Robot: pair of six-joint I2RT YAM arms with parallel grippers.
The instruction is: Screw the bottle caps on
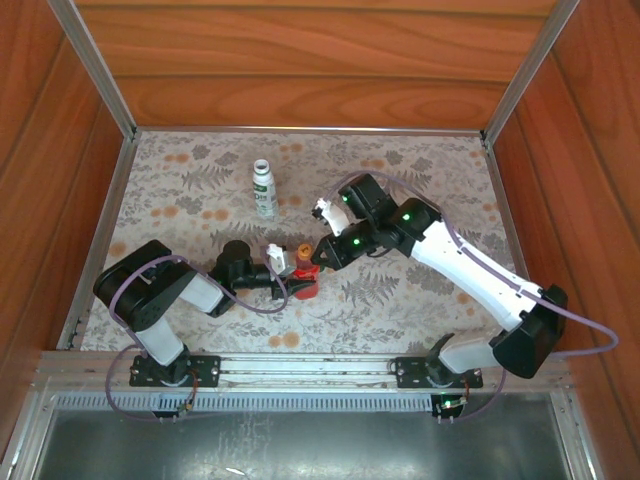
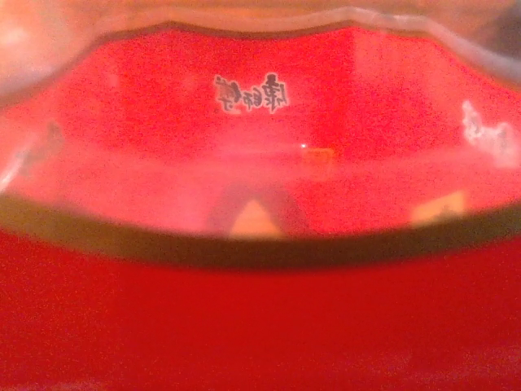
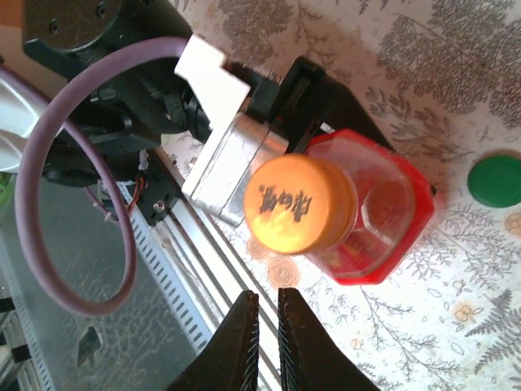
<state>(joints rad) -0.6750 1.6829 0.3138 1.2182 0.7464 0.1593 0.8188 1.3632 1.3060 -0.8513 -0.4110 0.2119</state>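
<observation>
orange cap (image 3: 297,204) atop upright red bottle (image 3: 391,212) (green cap (image 3: 494,181) loose beside it), white bottle (image 1: 263,190) well apart

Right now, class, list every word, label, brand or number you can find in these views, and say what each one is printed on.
No text here can be read well enough to quote.
orange cap: dark printed characters on its top, too blurred to read.
red bottle: a short row of dark characters in the left wrist view, blurred and unreadable.
white bottle: print on its green label, too small to read in the top view.
</observation>
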